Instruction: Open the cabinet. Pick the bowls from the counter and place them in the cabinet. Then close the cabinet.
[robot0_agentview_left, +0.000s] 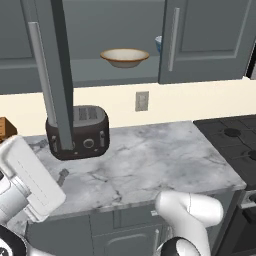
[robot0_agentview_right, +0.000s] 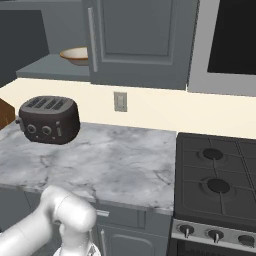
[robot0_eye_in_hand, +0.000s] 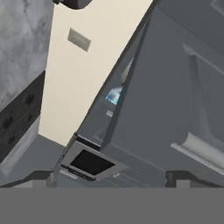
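A simulated kitchen: cream backsplash wall (robot0_agentview_left: 200, 97) behind a veined marble counter (robot0_agentview_left: 150, 160), with a dark cooktop (robot0_agentview_right: 215, 175) to its right.

The gripper (robot0_eye_in_hand: 116, 177) shows in the hand view, its two dark fingertips (robot0_eye_in_hand: 39, 177) set far apart, jaws wide with nothing between them. Just beyond them lies the face of a dark grey cabinet door with a silver bar handle (robot0_eye_in_hand: 199, 148).

The cabinet (robot0_agentview_left: 205, 35) hangs above the counter, its left door (robot0_agentview_left: 55, 75) swung out edge-on and its right door closed. On the grey shelf inside sits the cream bowl (robot0_agentview_left: 124, 57) with the tan rim; the white bowl with blue pattern (robot0_agentview_left: 158, 44) peeks out beside it, mostly hidden by the right door.

A dark toaster (robot0_agentview_left: 80, 131) stands on the counter's left rear, below a wall outlet (robot0_agentview_left: 142, 101).
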